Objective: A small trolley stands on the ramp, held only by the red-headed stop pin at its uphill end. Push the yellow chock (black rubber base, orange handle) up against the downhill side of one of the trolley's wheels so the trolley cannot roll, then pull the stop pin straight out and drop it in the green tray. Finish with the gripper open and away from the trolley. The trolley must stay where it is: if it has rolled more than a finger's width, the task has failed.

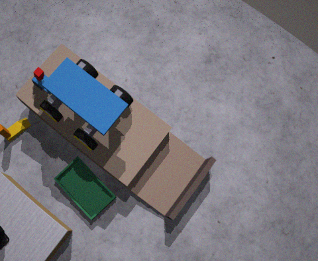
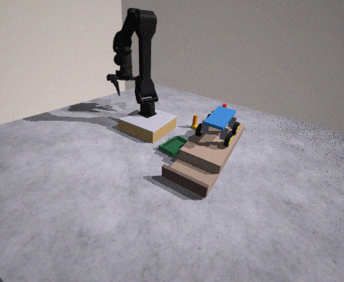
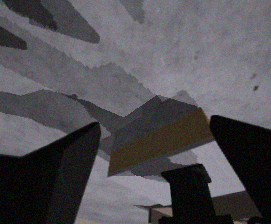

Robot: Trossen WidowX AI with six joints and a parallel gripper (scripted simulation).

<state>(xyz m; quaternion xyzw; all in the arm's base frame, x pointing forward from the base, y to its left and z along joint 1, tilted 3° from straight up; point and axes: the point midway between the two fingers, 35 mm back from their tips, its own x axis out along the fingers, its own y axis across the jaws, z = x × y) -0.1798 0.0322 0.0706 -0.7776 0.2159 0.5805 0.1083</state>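
Observation:
A blue trolley (image 1: 88, 96) (image 2: 218, 117) stands on the tan ramp (image 1: 144, 132) (image 2: 199, 152), on black wheels. The red-headed stop pin (image 1: 38, 73) (image 2: 224, 105) stands upright at its uphill end. The yellow chock (image 1: 16, 129) (image 2: 194, 126) stands on the table beside the ramp's uphill part, off the ramp, its orange handle up; its rubber base cannot be made out. The green tray (image 1: 85, 192) (image 2: 173, 147) looks empty and lies beside the ramp's near side. My gripper (image 3: 154, 124) is open and empty, high up and away from the trolley, chock and tray.
The arm stands on a pale block with wooden sides (image 1: 28, 215) (image 2: 136, 132) (image 3: 158, 145), near the tray and chock. The ramp steps down to a lower section with a raised end board (image 1: 192, 189) (image 2: 185, 180). The arm's shadows fall on the grey table.

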